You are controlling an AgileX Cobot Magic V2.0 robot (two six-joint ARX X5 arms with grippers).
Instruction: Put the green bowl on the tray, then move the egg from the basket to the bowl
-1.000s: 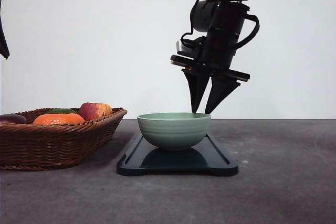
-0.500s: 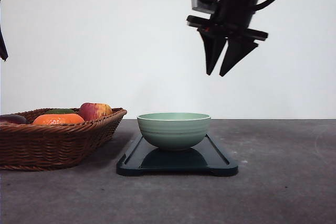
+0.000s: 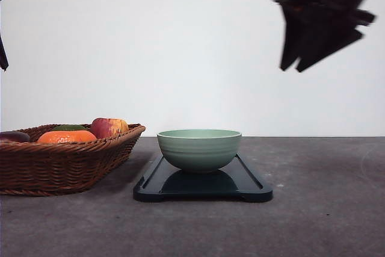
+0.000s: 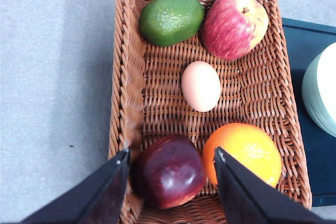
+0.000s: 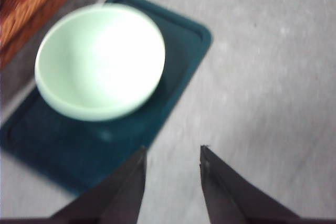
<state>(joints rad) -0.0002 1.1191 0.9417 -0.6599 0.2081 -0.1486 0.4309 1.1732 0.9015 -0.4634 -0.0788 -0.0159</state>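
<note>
The tray (image 3: 252, 192) sat closest on the grey table (image 3: 325, 221), and the green bowl (image 3: 199, 148) stood on it, upright and with nothing inside. So the first job looked done. In the right wrist view the bowl (image 5: 100, 59) sat toward one end of the tray (image 5: 181, 51), not in the middle.

Just to the left of the tray was the basket (image 3: 60, 167). The egg (image 4: 201, 86) lay in the middle of the basket (image 4: 126, 93), on its side, not yet picked up. It was pale in the left wrist view. Around it were a green fruit (image 4: 171, 18), an apple (image 4: 234, 23), an orange fruit (image 4: 242, 152) and a dark red fruit (image 4: 168, 171). The egg looked just apart from all of them, with a little room on each side.

The left gripper (image 4: 170, 163) hung over the basket with its fingers wide apart and nothing in them. The dark red fruit showed between them, not the egg.

Up high on the right, the right gripper (image 3: 299, 62) was in the air, well apart from the bowl. Its fingers (image 5: 128, 184) were apart too and held nothing.

What was left, I think, was the egg job: grab the egg, lift it out and put it in the bowl.
</note>
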